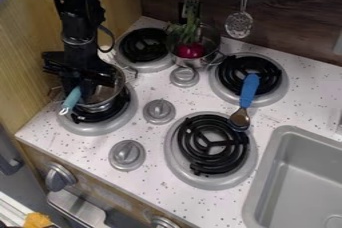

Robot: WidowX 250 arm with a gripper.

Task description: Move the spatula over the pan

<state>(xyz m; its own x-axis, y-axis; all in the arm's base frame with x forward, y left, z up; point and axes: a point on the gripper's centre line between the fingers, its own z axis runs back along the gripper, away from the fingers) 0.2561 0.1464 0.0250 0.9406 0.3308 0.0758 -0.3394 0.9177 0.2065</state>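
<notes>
Grey sink (287,172) sits right of silver pan (100,105); black gripper (79,85), grasp unclear from here, should keep turquoise-handled spatula (70,100) above rim.

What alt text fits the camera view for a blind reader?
A black robot gripper hangs over a metal pot on a stove burner, a teal-handled utensil beneath it. Nearby are another pot with a purplish vegetable, a blue-handled spoon and a sink.

I can't read any words or names here. I can't read any numbers or signs either.
</notes>
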